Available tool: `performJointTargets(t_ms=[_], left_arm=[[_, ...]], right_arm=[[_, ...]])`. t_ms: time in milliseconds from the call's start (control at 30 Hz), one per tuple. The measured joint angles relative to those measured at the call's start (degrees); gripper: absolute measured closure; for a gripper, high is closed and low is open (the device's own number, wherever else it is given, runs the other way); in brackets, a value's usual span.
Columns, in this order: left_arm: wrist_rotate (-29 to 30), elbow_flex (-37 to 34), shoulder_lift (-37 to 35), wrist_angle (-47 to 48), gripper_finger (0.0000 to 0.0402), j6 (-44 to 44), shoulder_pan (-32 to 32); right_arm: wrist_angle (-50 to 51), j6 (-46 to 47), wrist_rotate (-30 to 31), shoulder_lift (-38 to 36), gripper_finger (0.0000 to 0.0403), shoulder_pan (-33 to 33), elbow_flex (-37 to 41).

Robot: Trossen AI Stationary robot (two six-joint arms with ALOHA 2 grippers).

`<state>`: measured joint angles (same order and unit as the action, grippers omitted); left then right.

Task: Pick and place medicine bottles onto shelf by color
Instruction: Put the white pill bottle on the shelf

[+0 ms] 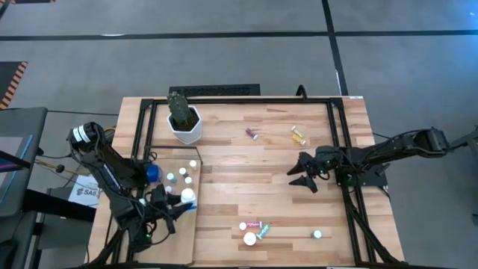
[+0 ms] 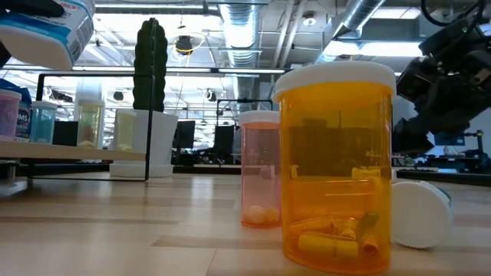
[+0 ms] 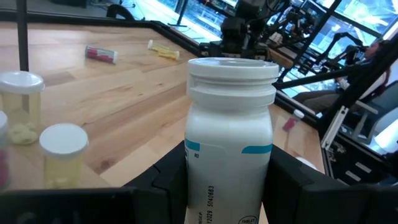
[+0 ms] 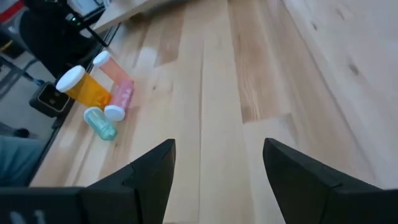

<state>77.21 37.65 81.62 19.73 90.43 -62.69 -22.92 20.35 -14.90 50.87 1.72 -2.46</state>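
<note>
Altogether eight loose bottles lie on the wooden bench [image 1: 246, 172]. Left hand [image 1: 176, 208] is clenched around a white cylindrical bottle with blue label stripe [image 3: 229, 143] above the pale plywood shelf [image 1: 175, 239]. Right hand [image 1: 301, 178] hangs released mid-bench.

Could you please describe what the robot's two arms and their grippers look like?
Both arms are dark, jointed and slim. The left arm has a white band near its base and cables alongside. The left gripper and right gripper each have two broad, black, matte fingers.
</note>
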Motion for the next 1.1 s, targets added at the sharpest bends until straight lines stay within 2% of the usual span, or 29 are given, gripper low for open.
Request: performJointTargets(t_ms=[167,467,600,800,933,1100], left_arm=[[-0.3,0.0,0.0,0.0,0.0271,-1.1,0.3],[-1.7,0.0,0.0,0.0,0.0271,-9.8,-0.9],[-5.1,0.0,0.0,0.0,0.0271,-14.6,-3.0],[-4.7,0.0,0.0,0.6,0.0271,-20.1,-8.0],[-4.4,0.0,0.0,2.0,0.0271,-19.7,-11.8],[-2.4,0.0,0.0,7.4,0.0271,-15.0,-15.4]], right_arm=[[1.6,5.1,0.0,0.0,0.0138,-0.1,0.0],[1.7,5.2,0.0,0.1,0.0138,-0.1,0.0],[1.7,5.2,0.0,0.1,0.0138,-0.1,0.0],[1.7,5.2,0.0,0.1,0.0138,-0.1,0.0],[1.7,5.2,0.0,0.1,0.0138,-0.1,0.0],[1.7,5.2,0.0,0.1,0.0138,-0.1,0.0]])
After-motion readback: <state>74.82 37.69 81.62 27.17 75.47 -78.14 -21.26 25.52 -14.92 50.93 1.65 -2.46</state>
